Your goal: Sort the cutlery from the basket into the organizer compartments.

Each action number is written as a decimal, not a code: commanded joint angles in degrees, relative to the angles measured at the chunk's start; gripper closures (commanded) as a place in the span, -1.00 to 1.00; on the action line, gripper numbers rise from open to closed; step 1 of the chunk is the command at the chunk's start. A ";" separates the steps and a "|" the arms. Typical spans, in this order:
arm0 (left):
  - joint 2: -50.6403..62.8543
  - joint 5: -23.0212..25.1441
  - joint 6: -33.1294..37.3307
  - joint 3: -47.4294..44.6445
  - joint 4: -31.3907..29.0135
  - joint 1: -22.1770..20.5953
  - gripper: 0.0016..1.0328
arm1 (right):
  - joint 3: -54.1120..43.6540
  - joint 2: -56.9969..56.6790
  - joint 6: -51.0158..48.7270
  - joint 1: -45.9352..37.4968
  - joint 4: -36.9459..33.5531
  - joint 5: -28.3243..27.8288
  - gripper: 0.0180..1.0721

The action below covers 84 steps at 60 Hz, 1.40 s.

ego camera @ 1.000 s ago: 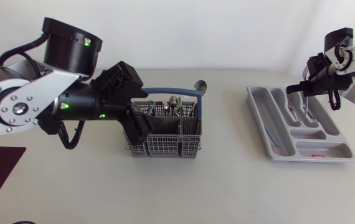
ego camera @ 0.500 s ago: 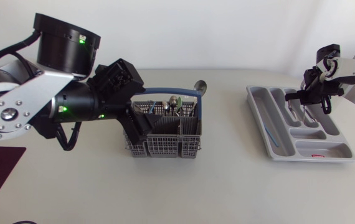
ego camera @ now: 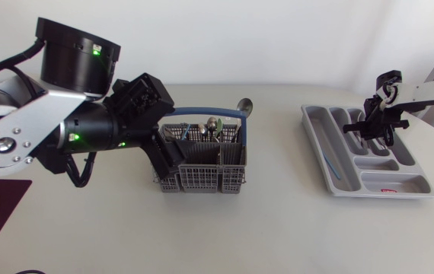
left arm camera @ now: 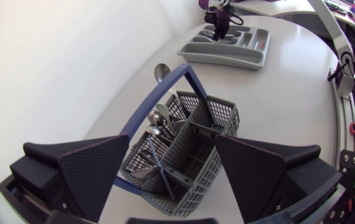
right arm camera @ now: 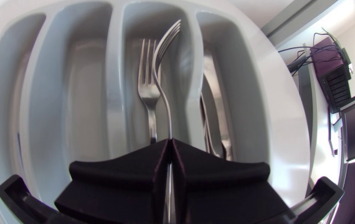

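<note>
White bench (ego camera: pixel 278 221), both arms at work. My right gripper (right arm camera: pixel 168 146) is pressed together on the handle of a silver metal fork (right arm camera: pixel 166 62). Its tines reach over a long compartment of the grey plastic organizer (right arm camera: pixel 116 68), and a second fork (right arm camera: pixel 145 87) lies flat in that compartment. My left gripper (left arm camera: pixel 172 149), well apart from the organizer, stands spread, one finger on either side of the grey mesh basket (left arm camera: pixel 205 118) with a blue hoop handle, which holds metal spoons (left arm camera: pixel 162 115).
</note>
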 commanded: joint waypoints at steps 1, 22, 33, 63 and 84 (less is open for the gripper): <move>-1.16 -0.82 0.46 -1.77 0.07 -0.33 -0.86 | 0.98 2.32 1.31 0.11 -0.65 0.27 0.84; -3.35 -1.44 0.55 -3.36 0.34 0.37 -0.86 | -5.17 -5.16 1.75 0.99 3.22 0.53 -0.15; -5.02 -1.53 0.55 -3.97 0.34 1.60 -0.86 | -12.82 -14.30 -0.01 1.69 6.64 0.44 -0.39; -7.75 -1.88 1.69 -8.10 3.33 4.68 -0.86 | -40.95 -46.38 -5.02 10.31 14.11 -5.80 -0.55; -7.75 -1.88 4.15 -15.40 12.55 7.84 -0.86 | -47.89 -60.53 -4.05 22.70 11.13 -6.76 -0.55</move>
